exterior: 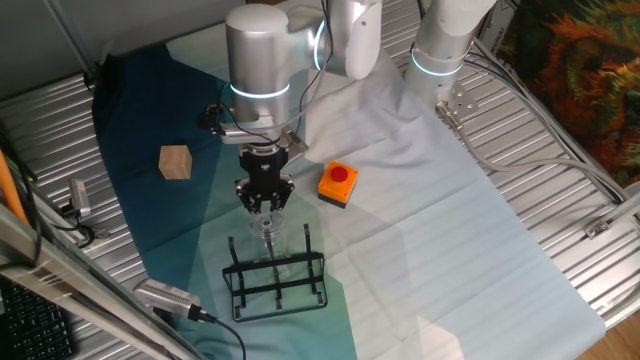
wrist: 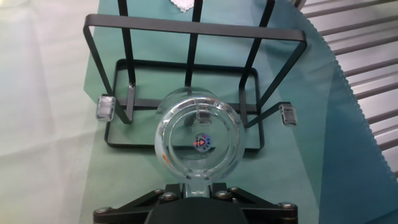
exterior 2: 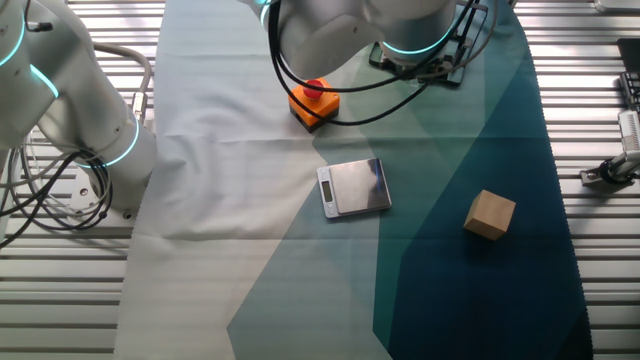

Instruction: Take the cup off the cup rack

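The gripper [exterior: 265,208] is pinching the cup [wrist: 197,141] at lower centre of the hand view, with the cup rack's middle prong inside it; slick glass risks slipping, or catching a prong.

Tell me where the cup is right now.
In the hand view the cup sits dead centre, with the cup rack's middle prong inside it, close below the gripper.

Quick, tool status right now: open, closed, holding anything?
Tool: closed on the cup, held with the cup rack's middle prong inside it.
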Tool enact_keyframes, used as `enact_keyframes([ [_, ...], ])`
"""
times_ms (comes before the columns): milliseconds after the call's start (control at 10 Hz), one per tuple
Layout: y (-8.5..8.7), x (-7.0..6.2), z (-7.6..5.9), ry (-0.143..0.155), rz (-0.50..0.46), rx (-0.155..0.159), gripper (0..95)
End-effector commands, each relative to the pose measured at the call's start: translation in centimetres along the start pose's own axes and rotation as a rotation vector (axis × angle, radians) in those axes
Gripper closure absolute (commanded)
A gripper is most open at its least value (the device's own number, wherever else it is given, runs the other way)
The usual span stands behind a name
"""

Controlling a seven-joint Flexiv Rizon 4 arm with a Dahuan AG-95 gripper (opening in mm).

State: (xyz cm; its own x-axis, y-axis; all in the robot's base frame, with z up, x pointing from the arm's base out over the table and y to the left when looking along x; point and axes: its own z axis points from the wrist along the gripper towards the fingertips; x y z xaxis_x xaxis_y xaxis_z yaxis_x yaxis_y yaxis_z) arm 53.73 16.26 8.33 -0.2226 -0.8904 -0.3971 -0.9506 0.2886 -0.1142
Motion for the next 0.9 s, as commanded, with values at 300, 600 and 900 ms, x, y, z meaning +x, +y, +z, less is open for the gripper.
enact_keyframes([
  [300,0.0,0.15,0.41,-0.006,0.004,0.011,76.0],
  [600,-0.11,-0.04,0.56,-0.006,0.008,0.013,76.0],
  [900,-0.18,-0.18,0.76,-0.008,0.011,0.015,76.0],
])
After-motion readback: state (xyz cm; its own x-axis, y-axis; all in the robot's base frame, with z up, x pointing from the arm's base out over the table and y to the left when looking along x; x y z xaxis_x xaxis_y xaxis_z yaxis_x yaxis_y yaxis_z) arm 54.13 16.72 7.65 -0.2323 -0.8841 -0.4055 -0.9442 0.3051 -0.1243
